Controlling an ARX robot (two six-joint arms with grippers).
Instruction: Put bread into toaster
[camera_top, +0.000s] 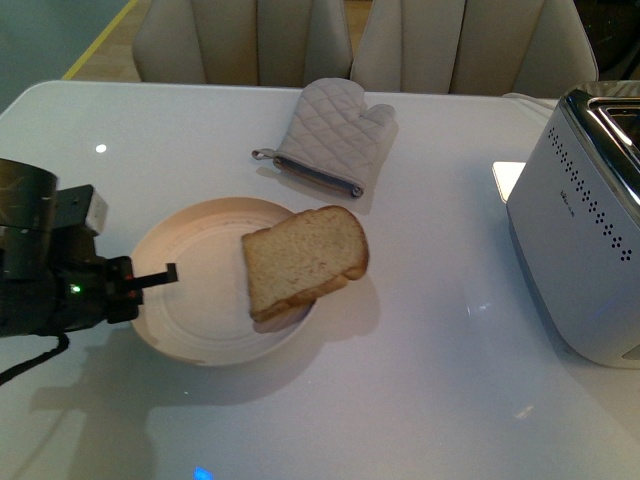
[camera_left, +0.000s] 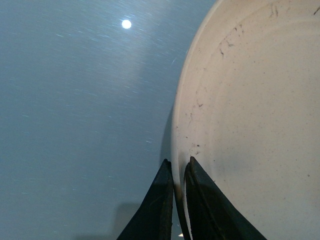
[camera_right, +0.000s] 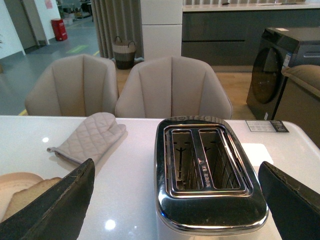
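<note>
Item 1, left gripper (camera_left: 177, 161): black, two fingers drawn almost together, one on either side of the plate's rim, clamped on that rim.

Item 2, table (camera_top: 400, 400): glossy white top carrying every item below except the chairs and spreading past both grippers.

Item 3, chairs (camera_top: 240, 40): two, beige, padded, at the table's far edge, well apart from both grippers.

Item 4, toaster (camera_top: 580, 230): boxy, silver-white, with rows of dark dots on its side and a chrome top. It stands well apart from the left gripper, beyond the plate. In the right wrist view it sits just ahead of the right gripper (camera_right: 176, 164), both slots showing nothing inside. That gripper's fingers are spread wide, holding nothing.

Item 5, plate (camera_top: 190, 320): round, cream, shallow, with its near rim between the left gripper's fingers.

Item 6, oven mitt (camera_top: 335, 135): grey, quilted, lying flat beyond the plate, apart from both grippers.

Item 7, bread (camera_top: 303, 260): one thick tan slice with a darker crust. It rests tilted on the side of the plate away from the left gripper, overhanging the rim toward the toaster, and neither gripper touches it.
</note>
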